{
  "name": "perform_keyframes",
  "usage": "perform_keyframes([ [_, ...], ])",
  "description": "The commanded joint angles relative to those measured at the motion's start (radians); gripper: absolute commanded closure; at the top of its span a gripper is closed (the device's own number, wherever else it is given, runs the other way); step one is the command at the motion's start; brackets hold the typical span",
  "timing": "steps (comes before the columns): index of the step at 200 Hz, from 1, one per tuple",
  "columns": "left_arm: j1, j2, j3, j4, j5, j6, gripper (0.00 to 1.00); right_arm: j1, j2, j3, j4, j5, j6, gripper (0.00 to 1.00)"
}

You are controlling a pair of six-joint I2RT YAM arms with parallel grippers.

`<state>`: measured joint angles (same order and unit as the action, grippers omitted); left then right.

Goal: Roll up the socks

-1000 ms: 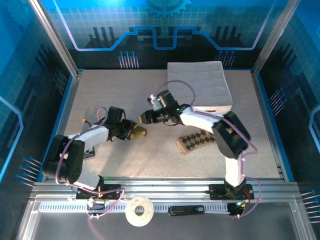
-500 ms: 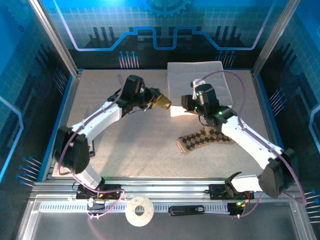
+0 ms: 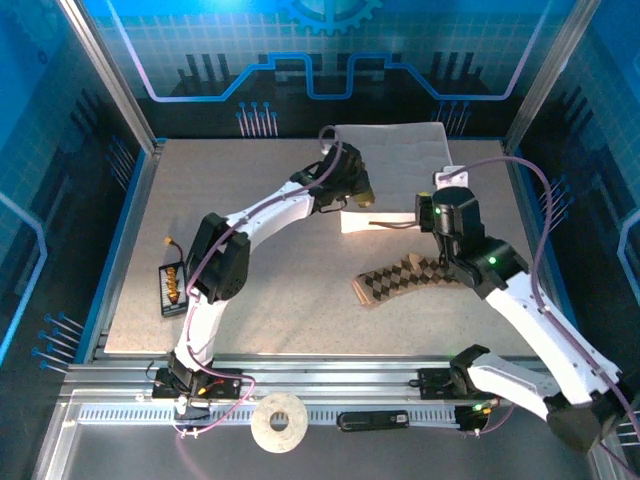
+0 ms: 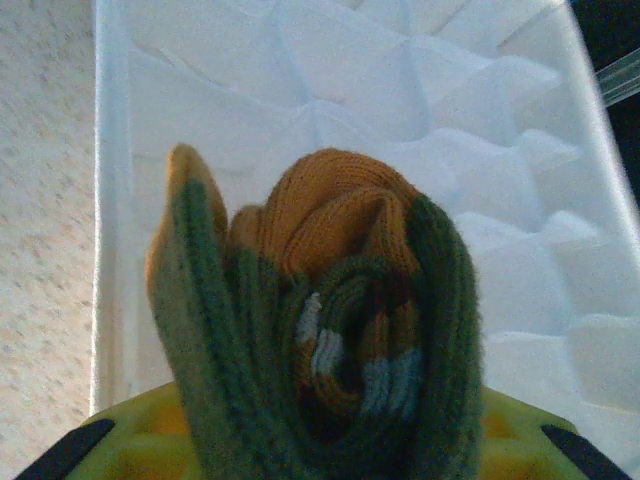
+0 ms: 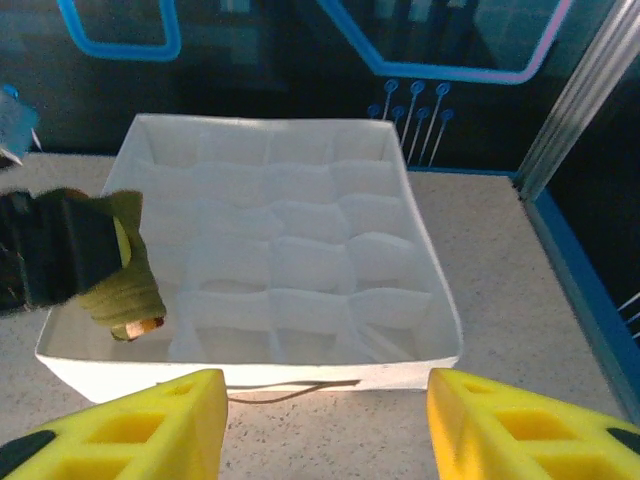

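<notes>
**1 sock rolled and over the box, 1 sock flat on the table**

The left gripper (image 3: 358, 188) is clenched on the rolled olive-green and orange knit sock (image 4: 320, 340). In the left wrist view the roll fills the middle of the frame, its spiral end facing the camera. The white fabric box with quilted square compartments (image 5: 400, 370) lies behind it. In the right wrist view the same roll hangs at the left edge of the frame, over the compartment in the box's lower-left corner. Whether it touches the compartment floor cannot be told.

The right gripper (image 5: 325, 415) is released, its 2 yellow fingers wide apart at the bottom of the frame with nothing between them. It looks down at the front wall of the box.

The brown-and-beige argyle sock (image 3: 405, 278) lies flat and unrolled on the speckled tabletop (image 3: 260, 290). In the top view it sits right of centre, just below the box and beside the right arm.

The step in hand looks like stowing the first roll. The next move calls for lowering it fully into 1 compartment before the jaws let go, so the roll does not spring loose. After that, the argyle sock needs rolling from 1 end.
</notes>
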<state>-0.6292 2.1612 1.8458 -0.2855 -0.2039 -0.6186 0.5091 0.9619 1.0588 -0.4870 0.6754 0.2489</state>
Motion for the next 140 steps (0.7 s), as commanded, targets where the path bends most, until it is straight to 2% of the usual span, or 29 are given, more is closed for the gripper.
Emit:
perform_keyframes([
  [1, -0.049, 0.024, 0.034, 0.005, -0.217, 0.224, 1.00, -0.013, -0.071, -0.013, -0.057, 0.055, -0.039, 0.45],
  [24, -0.080, 0.035, 0.004, 0.038, -0.271, 0.287, 1.00, -0.013, -0.110, -0.023, -0.081, 0.054, -0.043, 0.44],
  [70, -0.125, 0.009, -0.055, 0.053, -0.321, 0.322, 1.00, -0.014, -0.118, -0.029, -0.107, 0.043, -0.039, 0.45],
  [140, -0.130, 0.062, -0.004, -0.094, -0.349, 0.300, 1.00, -0.014, -0.117, -0.039, -0.114, -0.020, 0.007, 0.46],
])
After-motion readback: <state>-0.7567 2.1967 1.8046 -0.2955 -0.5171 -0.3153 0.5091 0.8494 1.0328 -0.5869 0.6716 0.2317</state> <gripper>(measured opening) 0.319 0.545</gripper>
